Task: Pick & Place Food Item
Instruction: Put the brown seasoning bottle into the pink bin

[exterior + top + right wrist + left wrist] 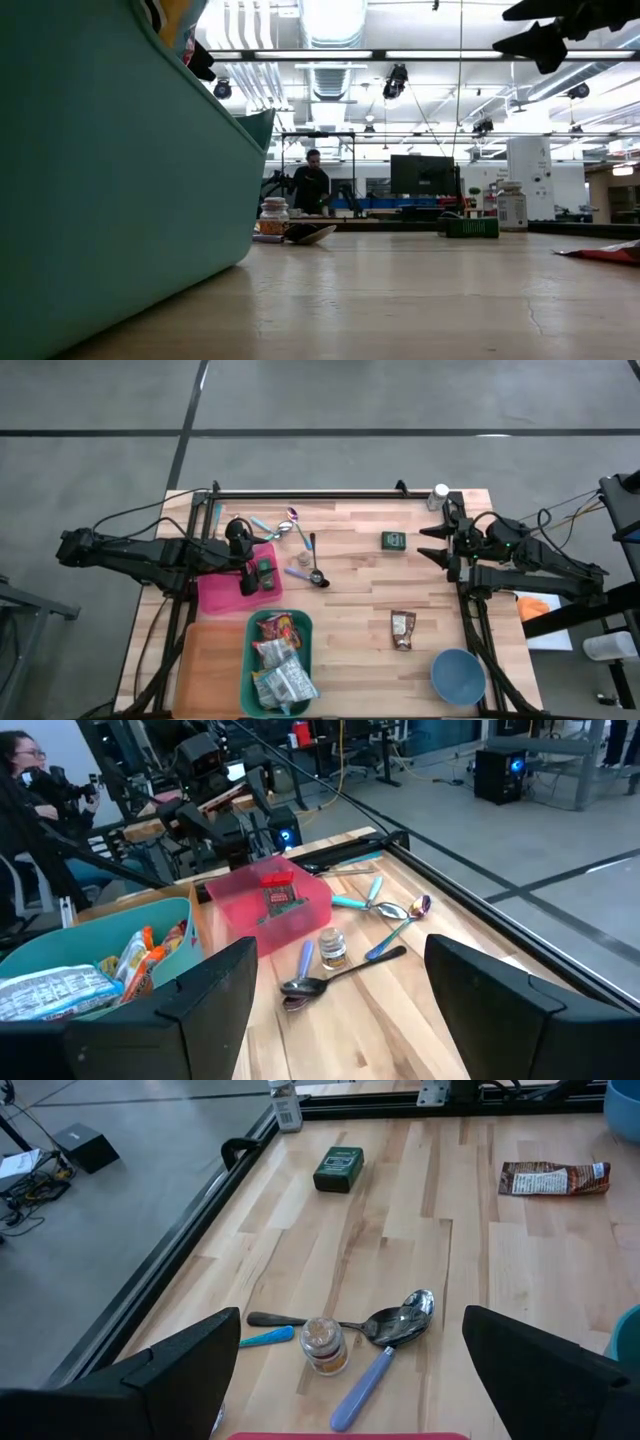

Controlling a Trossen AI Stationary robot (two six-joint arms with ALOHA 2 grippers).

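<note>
High view: butcher-block table (350, 590) of pale wood strips, framed by dark rails. Left gripper (247, 575) over the glossy pink bin (215, 595), fingers spread, clamped on nothing; a small dark green packet (266, 573) inside that bin, just beside the fingertips. Teal bin (255, 628) near the front edge, stuffed with crinkled snack bags; flat orange tray (208, 670) against its left side. Right gripper (433, 543) at the right rail, fingers apart and empty. Brown wrapper (402, 630) flat on the wood in front of it, well apart; round blue bowl (458, 676) at the front right corner. Green box (393, 541) near the back, between the grippers. Spoons (314, 565) and a small jar (304, 561) mid-table.

Low view: smooth teal wall filling the left; jar (274, 216) and box (472, 228) far across the wood. Behind, an open hall with ceiling lights, desks, a standing person (312, 185).

Left wrist view: metal spoon (402, 1323) with lilac handle, jar (323, 1345) with tan lid, box (338, 1168) and wrapper (555, 1178) farther off. Grey concrete floor past the rail.

Right wrist view: pink bin (268, 905) holding the packet (280, 900), left arm above it; teal bin (110, 960) with bags; seated person (25, 790) beyond.
</note>
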